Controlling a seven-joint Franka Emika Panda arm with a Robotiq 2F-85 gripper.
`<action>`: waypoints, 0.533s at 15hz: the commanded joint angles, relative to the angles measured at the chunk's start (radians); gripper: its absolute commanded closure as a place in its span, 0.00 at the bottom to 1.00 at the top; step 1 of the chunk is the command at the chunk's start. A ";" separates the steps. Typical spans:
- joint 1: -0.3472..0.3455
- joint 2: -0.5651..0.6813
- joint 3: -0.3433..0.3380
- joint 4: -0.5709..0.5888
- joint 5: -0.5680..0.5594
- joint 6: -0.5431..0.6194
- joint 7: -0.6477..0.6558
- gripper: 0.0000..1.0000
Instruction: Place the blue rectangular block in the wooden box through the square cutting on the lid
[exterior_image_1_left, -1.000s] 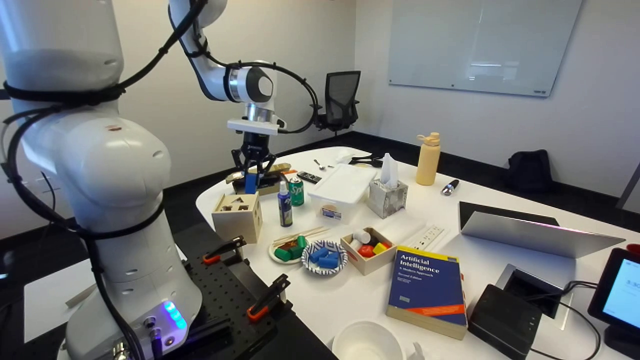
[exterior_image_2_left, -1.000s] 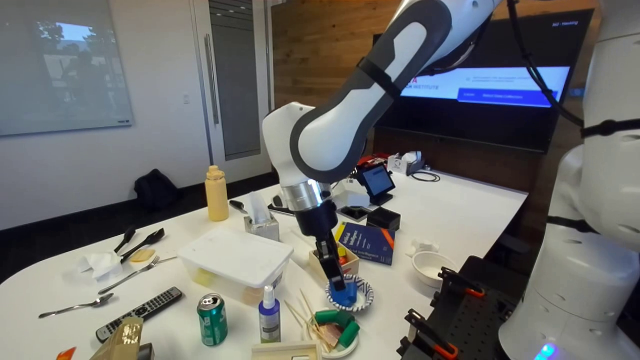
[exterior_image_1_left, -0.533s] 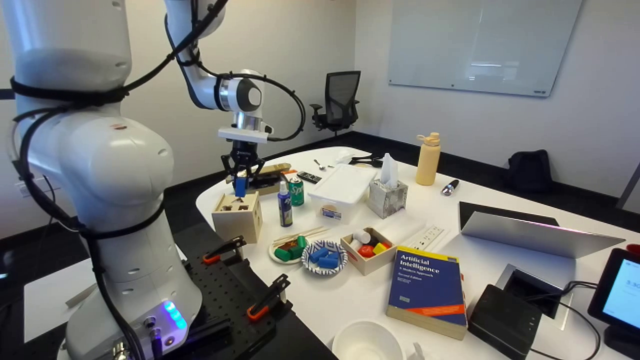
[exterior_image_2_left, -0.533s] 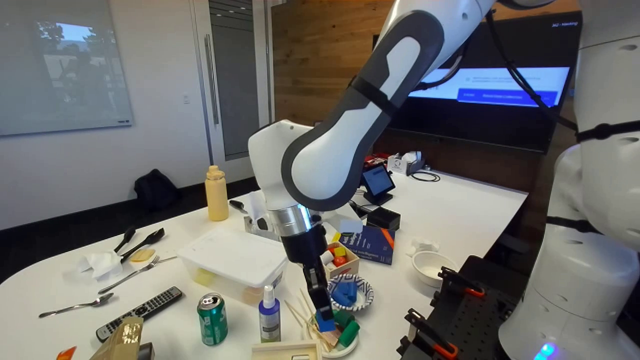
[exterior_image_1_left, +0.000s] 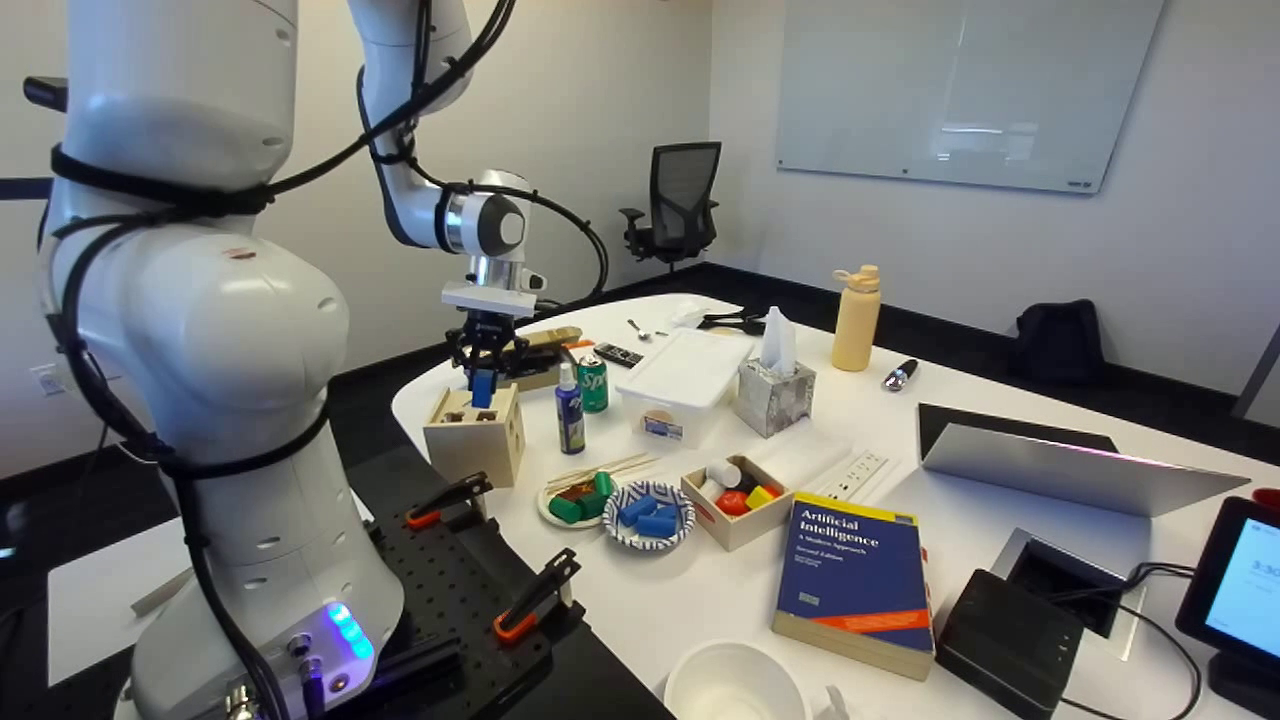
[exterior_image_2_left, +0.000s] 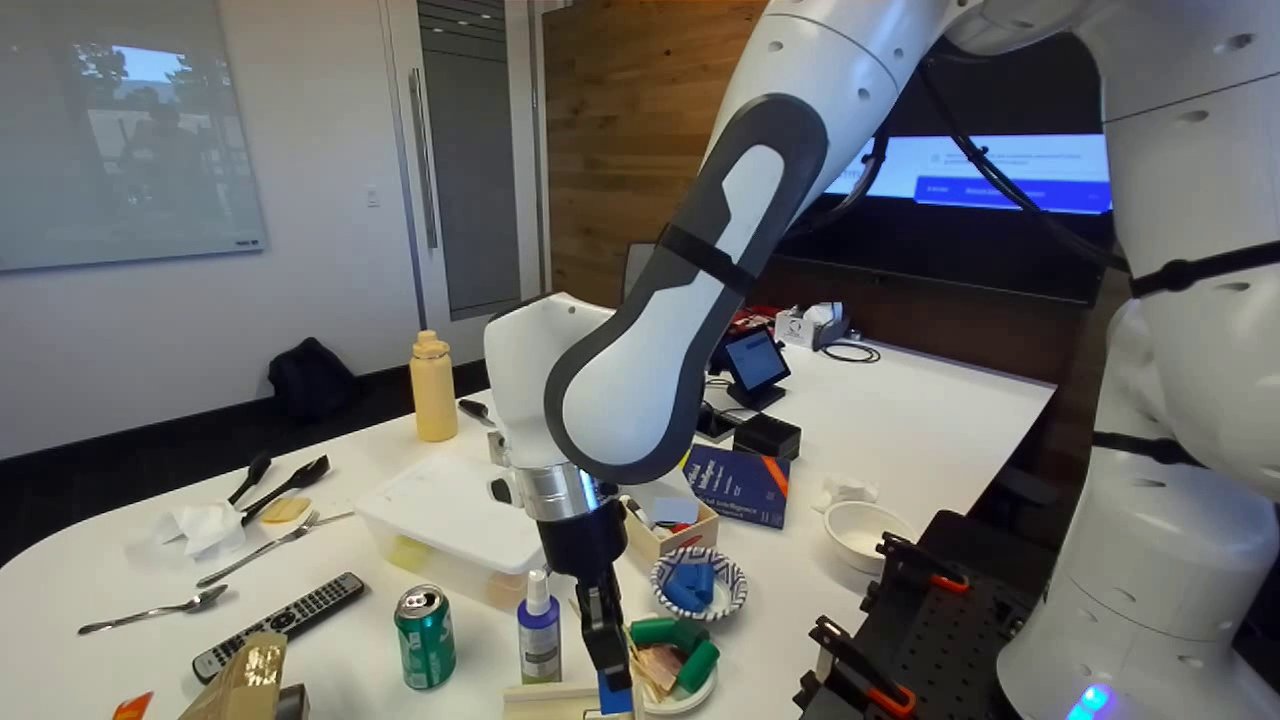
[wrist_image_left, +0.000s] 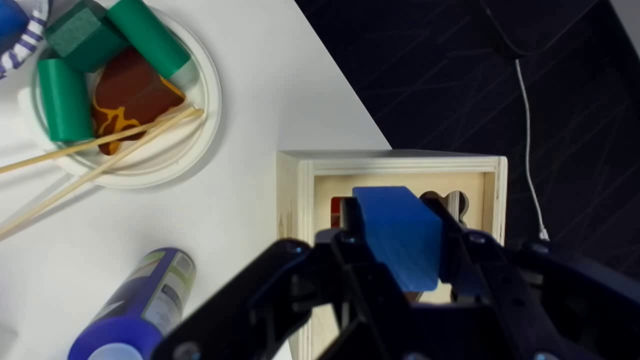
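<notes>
My gripper (exterior_image_1_left: 485, 368) is shut on the blue rectangular block (exterior_image_1_left: 482, 391), which points down over the wooden box (exterior_image_1_left: 470, 452). In the wrist view the block (wrist_image_left: 400, 235) sits between both fingers, above the lid (wrist_image_left: 345, 184). A straight-edged opening (wrist_image_left: 336, 206) with red inside shows partly behind the finger, left of the block. A rounded opening (wrist_image_left: 462, 202) shows to the right. The block's lower end appears close to the lid; I cannot tell if it touches. In an exterior view only the box's edge (exterior_image_2_left: 545, 692) shows at the bottom, beside the block (exterior_image_2_left: 614, 698).
A spray bottle (exterior_image_1_left: 570, 412) and a green can (exterior_image_1_left: 593, 384) stand beside the box. A plate (wrist_image_left: 212, 107) with green blocks and skewers and a patterned bowl (exterior_image_1_left: 648, 542) with blue blocks are near. A cardboard box with dark items (exterior_image_1_left: 540, 365) lies behind.
My gripper has carried the blue block toward the wooden box and lowered it over the lid. The box and other objects have stayed in place.
</notes>
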 joint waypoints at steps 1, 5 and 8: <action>0.006 0.038 0.005 0.030 -0.013 0.026 0.024 0.91; 0.012 0.075 0.001 0.049 -0.029 0.034 0.034 0.91; 0.018 0.100 -0.004 0.060 -0.049 0.046 0.044 0.91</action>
